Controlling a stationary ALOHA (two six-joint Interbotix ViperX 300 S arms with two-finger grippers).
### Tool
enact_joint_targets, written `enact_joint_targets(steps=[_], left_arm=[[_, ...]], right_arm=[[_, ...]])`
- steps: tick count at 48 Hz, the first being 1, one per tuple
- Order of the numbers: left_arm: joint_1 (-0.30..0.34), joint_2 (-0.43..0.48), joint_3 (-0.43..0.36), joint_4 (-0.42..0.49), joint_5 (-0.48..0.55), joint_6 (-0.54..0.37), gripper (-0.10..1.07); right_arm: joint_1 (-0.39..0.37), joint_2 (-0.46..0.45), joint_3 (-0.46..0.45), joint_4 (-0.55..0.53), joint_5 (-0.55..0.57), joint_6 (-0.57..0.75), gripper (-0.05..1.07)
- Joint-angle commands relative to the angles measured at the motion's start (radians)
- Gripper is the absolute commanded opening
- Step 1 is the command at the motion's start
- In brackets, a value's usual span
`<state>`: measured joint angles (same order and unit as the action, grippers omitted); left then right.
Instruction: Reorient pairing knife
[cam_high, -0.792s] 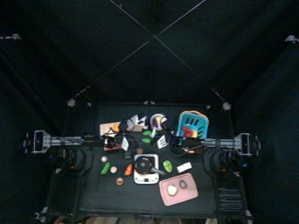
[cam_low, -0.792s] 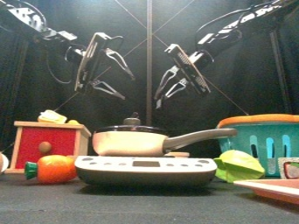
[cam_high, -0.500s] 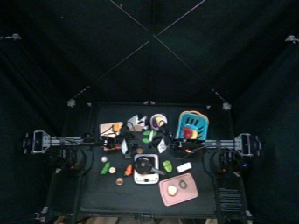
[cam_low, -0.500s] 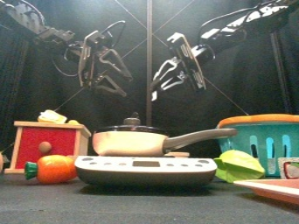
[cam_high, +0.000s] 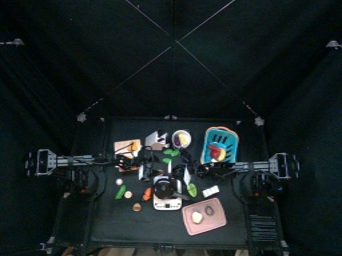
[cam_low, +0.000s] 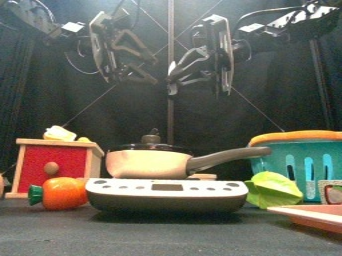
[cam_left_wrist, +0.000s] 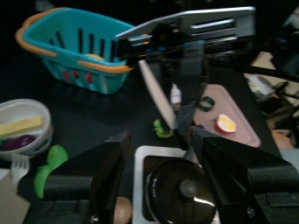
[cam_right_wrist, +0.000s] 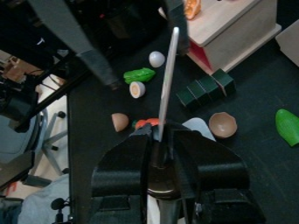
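My right gripper (cam_right_wrist: 160, 140) is shut on the paring knife (cam_right_wrist: 170, 79), whose pale blade sticks straight out past the jaws. It hangs high over the middle of the table (cam_low: 201, 60). In the left wrist view the knife (cam_left_wrist: 156, 87) hangs slanted from the right gripper (cam_left_wrist: 187, 39), straight ahead of my left gripper (cam_left_wrist: 162, 144). The left jaws are open and empty. The left gripper is also high up (cam_low: 118, 48), close beside the right one.
Below the grippers a lidded pan (cam_low: 167, 160) sits on a white cooker (cam_low: 167, 193). A teal basket (cam_low: 301, 155) stands at the right and a red box (cam_low: 54, 162) at the left. A pink board (cam_high: 205, 214), eggs and vegetables lie around.
Both grippers have risen and swung in toward the middle, so they are now close together. The right gripper still holds the knife.
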<state>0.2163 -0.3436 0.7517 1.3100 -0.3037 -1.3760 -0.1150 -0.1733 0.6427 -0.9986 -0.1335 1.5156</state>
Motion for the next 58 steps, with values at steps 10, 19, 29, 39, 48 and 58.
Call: enact_joint_targets(steps=[10, 19, 29, 39, 48, 58], left_arm=[[0.051, 0.021, -0.048, -0.13, -0.103, 0.072, 0.91], [0.087, 0.071, -0.048, -0.284, -0.173, 0.19, 0.91], [0.123, 0.13, -0.035, -0.468, -0.31, 0.339, 0.91], [0.124, 0.187, -0.005, -0.609, -0.442, 0.443, 0.9], [0.121, 0.209, 0.006, -0.641, -0.463, 0.462, 0.87], [0.12, 0.218, 0.006, -0.641, -0.468, 0.463, 0.64]], right_arm=[[-0.005, -0.011, -0.017, -0.008, -0.008, -0.002, 0.55], [-0.008, -0.009, -0.021, -0.008, -0.008, -0.002, 0.55], [-0.003, -0.008, -0.021, -0.008, -0.008, -0.002, 0.55], [-0.003, -0.009, -0.02, -0.006, -0.008, -0.002, 0.55], [-0.003, -0.009, -0.02, -0.006, -0.008, -0.002, 0.55], [-0.008, -0.009, -0.021, -0.006, -0.009, -0.002, 0.55]])
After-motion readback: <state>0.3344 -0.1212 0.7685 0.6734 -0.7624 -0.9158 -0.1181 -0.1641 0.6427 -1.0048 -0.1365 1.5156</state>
